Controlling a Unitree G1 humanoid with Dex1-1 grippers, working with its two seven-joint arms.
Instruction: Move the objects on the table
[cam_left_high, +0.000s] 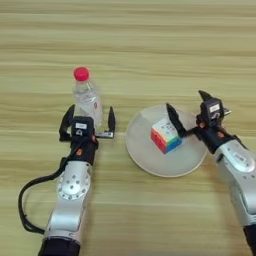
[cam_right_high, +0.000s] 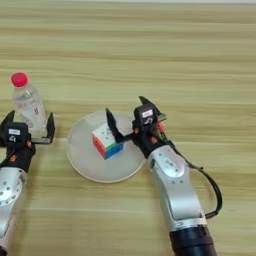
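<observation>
One bottle (cam_left_high: 87, 98), one cube (cam_left_high: 166, 135), one plate (cam_left_high: 145, 155)

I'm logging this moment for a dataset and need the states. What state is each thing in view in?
Bottle: upright, red cap on, between the open fingers of the left gripper.
Cube: resting on the plate.
Plate: flat on the table, holding only the cube.
Left gripper: open around the bottle's base.
Right gripper: open at the plate's right side, one finger by the cube.

Clear bottle (cam_left_high: 88, 97), red cap, stood upright between left hand (cam_left_high: 88, 121) fingers. Multicoloured cube (cam_left_high: 166, 135), white face up, sat just beside right hand (cam_left_high: 188, 108) finger.
</observation>
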